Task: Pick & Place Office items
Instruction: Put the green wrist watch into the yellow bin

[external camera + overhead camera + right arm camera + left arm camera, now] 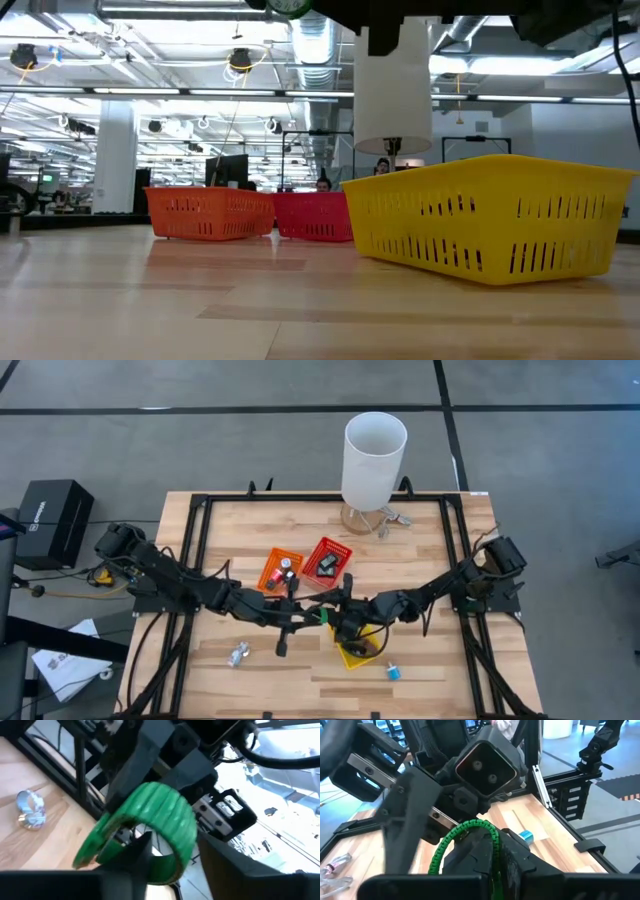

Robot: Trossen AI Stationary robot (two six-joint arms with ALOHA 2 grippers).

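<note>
1. A green ring [150, 827] sits between the two claws, in the air over the middle of the tabletop [430, 540], by the far left corner of the yellow basket [358, 652]
2. In the right wrist view the ring is threaded over one dark finger [132, 857] of the right claw [338, 622], but that claw does not grip it yet; its jaws stand apart
3. In the left wrist view the same ring [465, 842] curves over a finger of the left claw [300, 612], which meets the right claw tip to tip; the left claw grips the ring
4. Other office items lie around: a silvery clip [238, 653] on the bare wood near the front left, a small blue block [392, 671] just right of the yellow basket, and small dark pieces inside the orange basket [272, 572] and the red basket [336, 548]
5. The orange and red baskets sit side by side behind the claws, the yellow one nearer the front edge
6. A tall white cylinder [374, 458] stands at the back of the tabletop, with a clear item [392, 520] lying at its foot
7. In the low view the three baskets rest on the wood, yellow [490, 215] closest, orange [210, 213] and red [312, 217] farther back
</note>
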